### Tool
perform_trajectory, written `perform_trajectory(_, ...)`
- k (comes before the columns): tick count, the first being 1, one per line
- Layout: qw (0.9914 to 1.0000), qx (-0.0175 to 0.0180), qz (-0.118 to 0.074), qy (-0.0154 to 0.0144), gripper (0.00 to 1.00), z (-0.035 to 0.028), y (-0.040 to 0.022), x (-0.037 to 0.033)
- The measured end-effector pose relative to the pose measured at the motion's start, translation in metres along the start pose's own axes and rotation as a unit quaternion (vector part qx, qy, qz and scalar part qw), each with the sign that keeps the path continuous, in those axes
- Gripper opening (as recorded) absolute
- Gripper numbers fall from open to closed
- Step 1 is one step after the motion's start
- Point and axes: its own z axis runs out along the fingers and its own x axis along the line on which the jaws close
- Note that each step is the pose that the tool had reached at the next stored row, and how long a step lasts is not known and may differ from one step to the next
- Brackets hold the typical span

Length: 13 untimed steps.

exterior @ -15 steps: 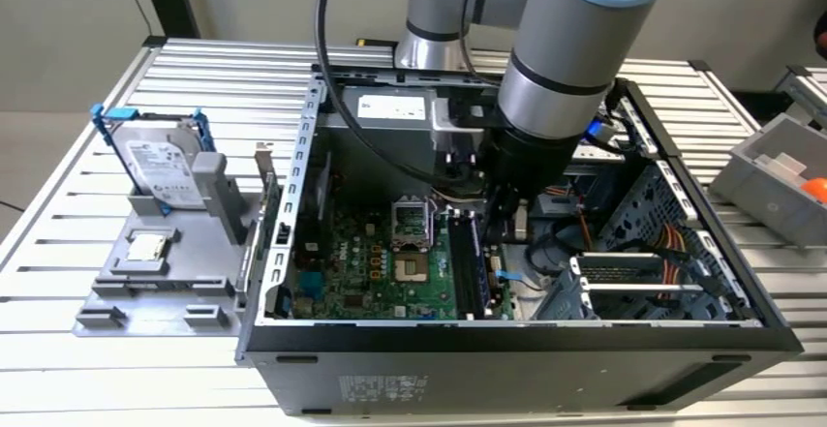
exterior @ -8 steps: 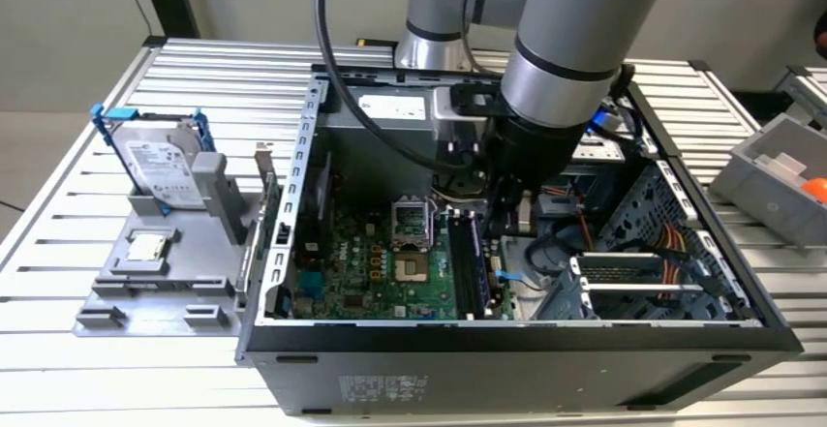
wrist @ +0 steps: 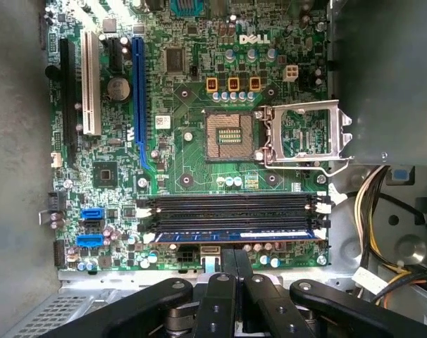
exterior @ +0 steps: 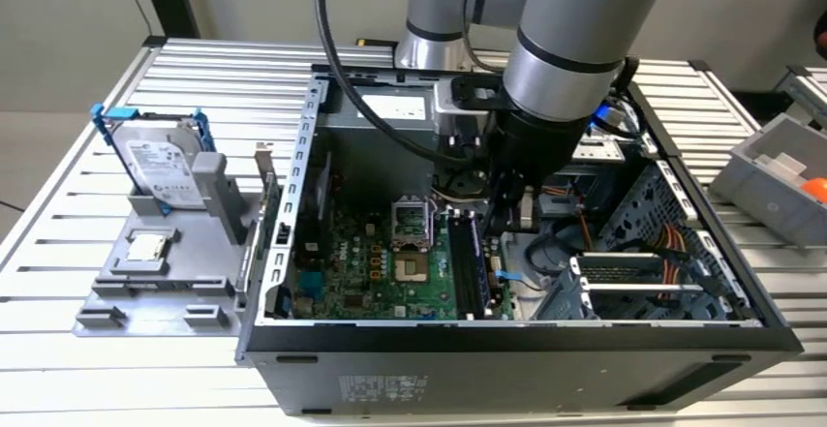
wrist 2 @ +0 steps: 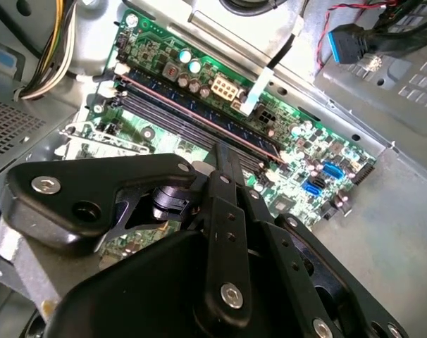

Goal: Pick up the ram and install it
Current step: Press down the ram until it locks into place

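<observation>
One pincer [wrist: 234, 255], pressed together, hangs inside the open computer case [exterior: 517, 335], its tips just above the ram [wrist: 234, 235] seated in the motherboard [wrist: 192, 113] slot. Beyond lies the slatted metal worktop [exterior: 77, 350].

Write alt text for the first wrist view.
The gripper sits directly over the ram, a blue stick lying along the outermost of the motherboard's memory slots. Beyond the slots, the processor socket is empty, its metal retention frame swung open beside it.
</observation>
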Motion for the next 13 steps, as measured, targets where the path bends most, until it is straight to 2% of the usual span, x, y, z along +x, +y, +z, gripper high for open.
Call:
perform_trajectory(4, 1.0, 0.0, 0.0, 0.0, 0.0, -0.0034, 0.0001, 0.0)
perform_trajectory(13, 1.0, -0.0002, 0.0, 0.0, 0.0, -0.0055, 0.0001, 0.0)
